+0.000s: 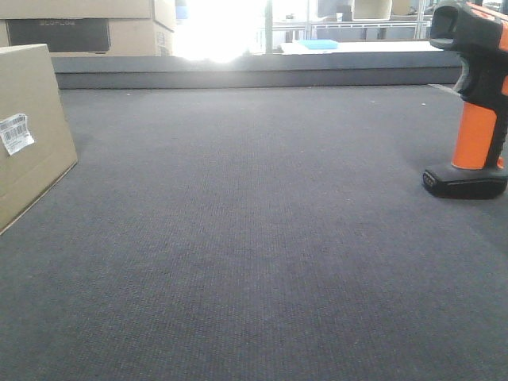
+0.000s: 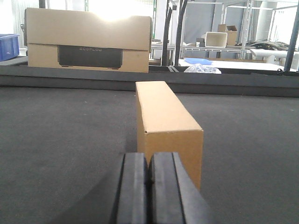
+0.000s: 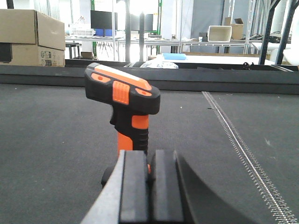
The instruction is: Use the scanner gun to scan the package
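Observation:
The package (image 1: pixel 28 131), a plain tan box with a white barcode label (image 1: pixel 15 132), stands at the left edge of the front view. In the left wrist view the package (image 2: pixel 166 121) lies end-on just beyond my left gripper (image 2: pixel 149 161), whose pads are pressed together with nothing between them. The scanner gun (image 1: pixel 472 99), black with an orange handle, stands upright on its flat base at the right edge. My right gripper (image 3: pixel 150 158) is shut and empty, close behind the scanner gun (image 3: pixel 125 100), apart from it.
Dark grey carpet-like table surface (image 1: pixel 254 238) with a raised back edge (image 1: pixel 254 75). Stacked cardboard boxes with a dark printed panel (image 2: pixel 88 42) sit behind it. A zipper-like seam (image 3: pixel 243 149) runs along the right. Shelving and tables stand beyond.

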`<state>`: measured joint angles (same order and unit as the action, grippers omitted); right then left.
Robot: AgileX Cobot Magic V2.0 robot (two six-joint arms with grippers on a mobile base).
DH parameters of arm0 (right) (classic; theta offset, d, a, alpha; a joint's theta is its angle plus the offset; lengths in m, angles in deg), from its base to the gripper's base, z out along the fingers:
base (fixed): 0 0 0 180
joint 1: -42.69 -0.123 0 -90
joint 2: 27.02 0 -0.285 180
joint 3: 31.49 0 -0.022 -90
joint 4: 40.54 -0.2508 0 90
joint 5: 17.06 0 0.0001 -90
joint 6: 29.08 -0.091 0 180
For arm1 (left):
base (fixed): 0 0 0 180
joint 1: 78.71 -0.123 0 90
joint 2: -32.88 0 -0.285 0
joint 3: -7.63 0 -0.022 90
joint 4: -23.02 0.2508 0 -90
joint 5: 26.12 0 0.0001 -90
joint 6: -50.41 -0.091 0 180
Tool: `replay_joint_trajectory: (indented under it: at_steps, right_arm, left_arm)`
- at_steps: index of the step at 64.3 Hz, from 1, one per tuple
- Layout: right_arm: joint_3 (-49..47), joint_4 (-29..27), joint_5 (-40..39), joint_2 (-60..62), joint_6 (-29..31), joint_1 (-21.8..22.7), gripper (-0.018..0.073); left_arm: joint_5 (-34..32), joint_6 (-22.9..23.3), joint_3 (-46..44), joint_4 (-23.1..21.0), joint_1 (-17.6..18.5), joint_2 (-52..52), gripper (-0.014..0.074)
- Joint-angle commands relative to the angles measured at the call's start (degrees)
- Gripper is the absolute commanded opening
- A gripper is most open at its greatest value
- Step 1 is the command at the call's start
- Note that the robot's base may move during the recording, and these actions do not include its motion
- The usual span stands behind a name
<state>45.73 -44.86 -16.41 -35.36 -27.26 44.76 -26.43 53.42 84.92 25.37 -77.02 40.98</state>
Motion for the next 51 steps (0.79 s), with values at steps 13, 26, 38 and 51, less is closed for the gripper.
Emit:
replay_joint_trajectory:
  at_steps: [13, 26, 38, 51]
  right_arm:
    - [0.0, -0.1, -1.3, 0.2, 0.0, 0.2, -0.0160]
    - [0.0, -0.1, -1.3, 0.2, 0.0, 0.2, -0.0160]
    - [0.0, -0.1, -1.3, 0.2, 0.0, 0.2, -0.0160]
    - [0.0, -0.1, -1.3, 0.2, 0.0, 0.2, -0.0160]
  left_arm:
    - [-1.3, -0.3, -0.1, -0.4, 0.2, -0.3, -0.0111]
    - [-1.3, -0.3, -0.1, -0.4, 0.2, -0.3, -0.0111]
    - [-1.3, -0.3, -0.1, -0.4, 0.2, -0.3, -0.0111]
    - [-1.3, -0.3, -0.1, -0.4, 0.2, -0.3, -0.0111]
